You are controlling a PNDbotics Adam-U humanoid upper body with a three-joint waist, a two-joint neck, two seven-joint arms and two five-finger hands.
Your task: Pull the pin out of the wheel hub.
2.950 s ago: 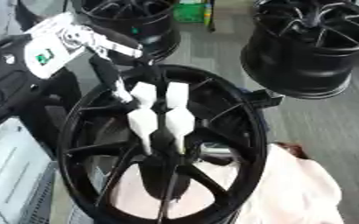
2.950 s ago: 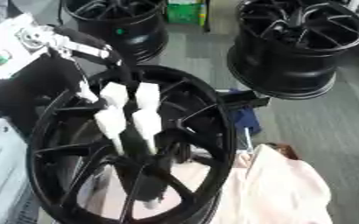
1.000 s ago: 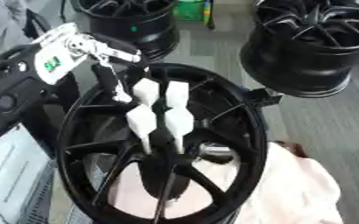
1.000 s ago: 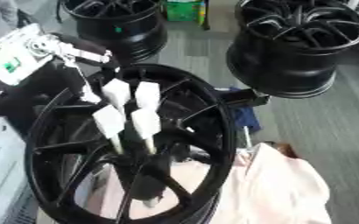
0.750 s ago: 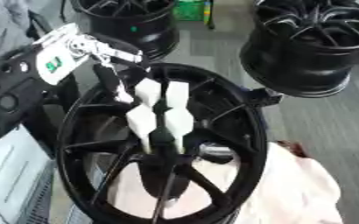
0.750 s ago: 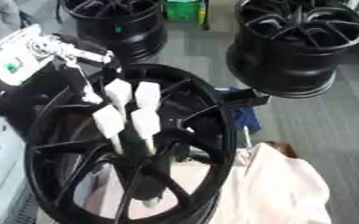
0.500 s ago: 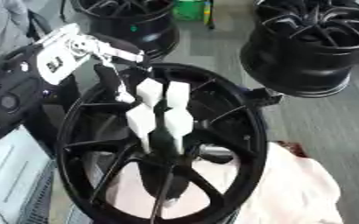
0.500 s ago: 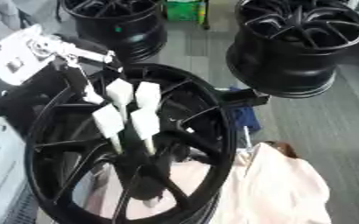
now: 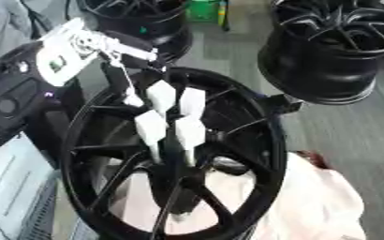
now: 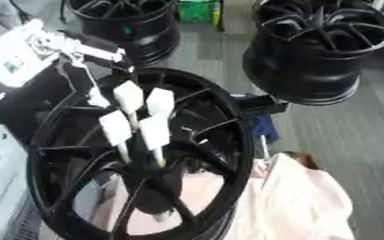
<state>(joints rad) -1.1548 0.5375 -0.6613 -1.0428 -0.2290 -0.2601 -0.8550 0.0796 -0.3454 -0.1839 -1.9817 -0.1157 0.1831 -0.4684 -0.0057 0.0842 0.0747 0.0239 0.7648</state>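
A black spoked wheel hub (image 9: 265, 140) lies flat in the middle of the view. Several pins with white block heads (image 9: 188, 132) stand upright in a cluster at its centre. My left hand (image 9: 74, 50), white-shelled with black fingers, reaches in from the upper left over the hub's far-left rim. Its fingers (image 9: 126, 50) are pinched on the thin stem of one more pin, whose small white end hangs just left of the cluster, among the spokes. My right hand shows in neither view.
Two more black wheels stand behind, one at the back right (image 9: 339, 51) and one at the back left (image 9: 138, 21). A green thing (image 9: 202, 9) sits between them. A pale pink cloth (image 9: 314, 201) lies under the hub's right side. A grey surface (image 9: 7, 187) lies at the left.
My left hand has stayed in nearly the same place with the thin pin pinched in its fingers. The hub has turned a little and the back-left pin has moved.
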